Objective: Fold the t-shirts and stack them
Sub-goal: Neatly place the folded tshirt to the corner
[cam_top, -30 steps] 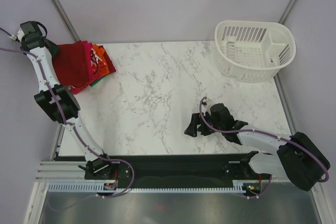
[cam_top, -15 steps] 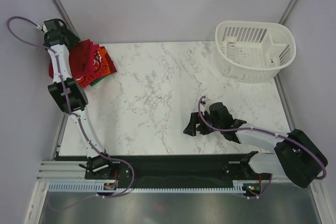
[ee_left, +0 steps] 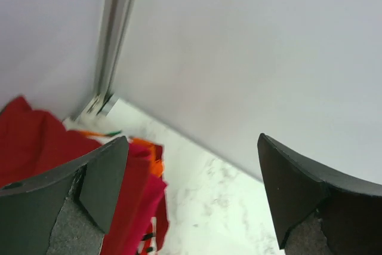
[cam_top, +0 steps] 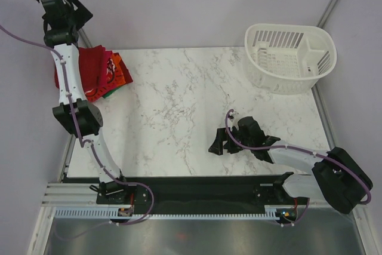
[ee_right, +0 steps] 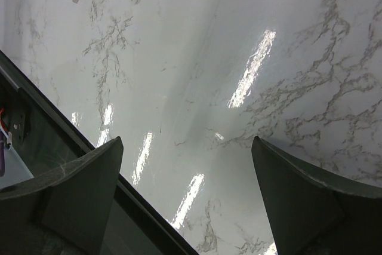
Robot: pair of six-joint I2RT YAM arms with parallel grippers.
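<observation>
The t-shirts [cam_top: 91,70] sit piled in a slightly rumpled stack at the far left corner of the table [cam_top: 197,106]. Plain dark red lies on top, with magenta-pink, orange and white-printed red edges fanning out on the right.

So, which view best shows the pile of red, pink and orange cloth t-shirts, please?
The top external view: the pile of t-shirts lies at the table's far left corner, partly behind the left arm. The left wrist view catches only part; the right wrist view, none.

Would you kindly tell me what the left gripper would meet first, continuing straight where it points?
Probably the back wall, low down near the table; the left gripper aims beyond the t-shirts, though depth is unclear.
</observation>
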